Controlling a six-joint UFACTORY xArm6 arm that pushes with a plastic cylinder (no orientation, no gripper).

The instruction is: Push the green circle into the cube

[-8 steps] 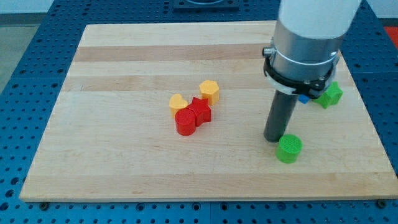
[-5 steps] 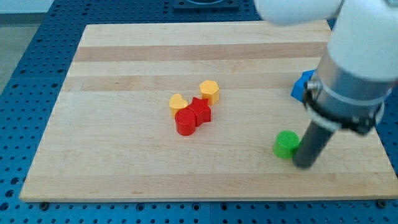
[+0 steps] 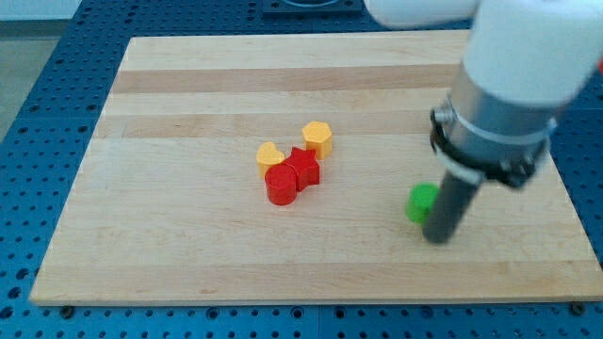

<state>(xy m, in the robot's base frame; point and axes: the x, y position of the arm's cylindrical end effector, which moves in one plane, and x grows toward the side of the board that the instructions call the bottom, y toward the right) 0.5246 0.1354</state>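
Wood board [image 3: 188, 85]; my tip [image 3: 440, 237] touching green circle [image 3: 420, 201] R side.

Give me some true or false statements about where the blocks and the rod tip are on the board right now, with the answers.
1. My tip is at the green circle's lower right side. True.
2. The red star stands apart from the red cylinder. False: they touch.
3. The yellow hexagon lies toward the view's top right of the red star. True.
4. The blue cube is in plain sight beside the green circle. False: no blue cube shows; the arm covers that area.
5. The yellow heart sits at the board's bottom left corner. False: it is near the middle.
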